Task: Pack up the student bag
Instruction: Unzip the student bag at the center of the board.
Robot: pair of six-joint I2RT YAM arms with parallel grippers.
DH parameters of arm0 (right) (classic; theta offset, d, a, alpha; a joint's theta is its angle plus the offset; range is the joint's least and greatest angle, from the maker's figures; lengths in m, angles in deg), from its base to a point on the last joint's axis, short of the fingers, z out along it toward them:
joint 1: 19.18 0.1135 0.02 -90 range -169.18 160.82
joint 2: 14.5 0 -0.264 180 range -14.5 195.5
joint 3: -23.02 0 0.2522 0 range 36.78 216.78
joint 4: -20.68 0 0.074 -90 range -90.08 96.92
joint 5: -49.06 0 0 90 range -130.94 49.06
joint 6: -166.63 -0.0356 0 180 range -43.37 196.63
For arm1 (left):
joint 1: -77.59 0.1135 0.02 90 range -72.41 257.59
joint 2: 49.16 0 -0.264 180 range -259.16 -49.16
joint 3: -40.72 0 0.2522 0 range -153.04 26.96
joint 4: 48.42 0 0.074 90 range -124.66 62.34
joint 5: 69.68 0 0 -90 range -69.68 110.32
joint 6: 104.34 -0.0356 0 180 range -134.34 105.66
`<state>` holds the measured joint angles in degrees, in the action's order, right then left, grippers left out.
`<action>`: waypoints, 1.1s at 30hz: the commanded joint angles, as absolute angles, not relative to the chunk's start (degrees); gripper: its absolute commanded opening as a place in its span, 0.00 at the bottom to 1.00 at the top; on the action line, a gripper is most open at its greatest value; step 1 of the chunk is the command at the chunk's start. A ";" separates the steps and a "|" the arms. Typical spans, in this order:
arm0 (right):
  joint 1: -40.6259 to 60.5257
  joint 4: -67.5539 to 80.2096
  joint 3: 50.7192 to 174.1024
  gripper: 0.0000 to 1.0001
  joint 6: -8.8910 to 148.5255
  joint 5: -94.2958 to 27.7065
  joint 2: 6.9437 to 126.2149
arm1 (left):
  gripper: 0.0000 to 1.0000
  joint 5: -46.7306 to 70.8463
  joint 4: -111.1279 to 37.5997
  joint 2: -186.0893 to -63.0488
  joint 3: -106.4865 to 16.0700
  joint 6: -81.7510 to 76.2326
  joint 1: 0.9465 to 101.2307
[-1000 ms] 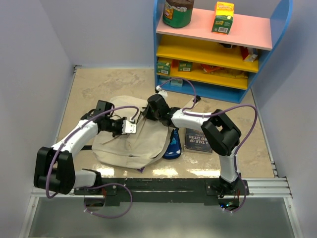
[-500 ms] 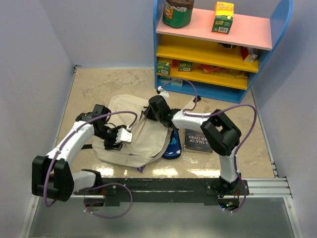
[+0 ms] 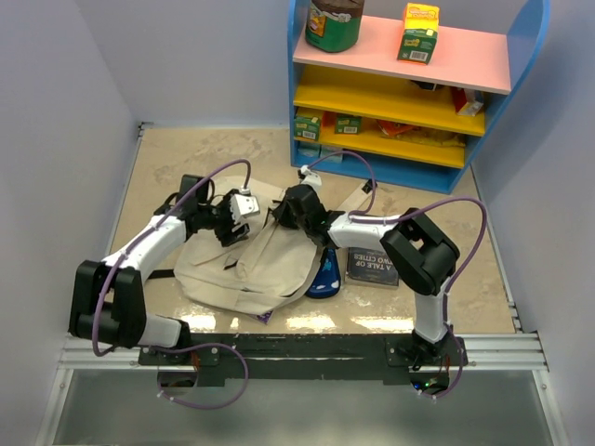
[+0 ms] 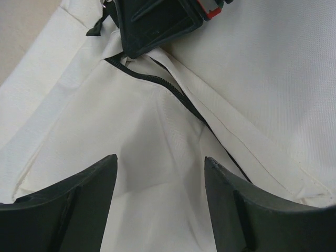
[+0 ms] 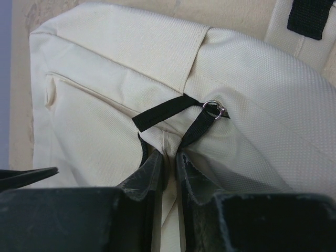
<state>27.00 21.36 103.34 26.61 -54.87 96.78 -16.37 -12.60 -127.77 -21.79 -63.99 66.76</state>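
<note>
The student bag [image 3: 244, 268], a soft beige canvas backpack, lies flat on the table between my arms. My left gripper [image 3: 259, 219] hovers open just over its upper part; in the left wrist view its dark fingers [image 4: 73, 202] stand wide apart above bare beige fabric [image 4: 157, 126] and a black zip line [image 4: 173, 89]. My right gripper [image 3: 284, 216] is shut on a raised fold of the bag [image 5: 170, 144] beside the zip. Two black pull straps [image 5: 160, 114] and a small metal ring [image 5: 214, 108] lie just beyond the right gripper [image 5: 169, 158]. Its black body [image 4: 157, 21] fills the top of the left wrist view.
A small blue pencil case [image 3: 323, 270] and a dark book [image 3: 370, 263] lie right of the bag. A blue shelf unit [image 3: 409, 102] at the back holds a green jar [image 3: 335, 23], a yellow box [image 3: 419, 32] and small packets. Walls close in both sides.
My left gripper has opened, letting go of the bag's front, and moved back a little. The right gripper keeps its pinch on the fold.
</note>
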 commanded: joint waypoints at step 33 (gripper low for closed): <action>27.58 24.77 98.48 0.00 31.45 -54.91 91.32 | 0.00 -15.62 -26.23 -121.15 -19.80 -50.11 70.02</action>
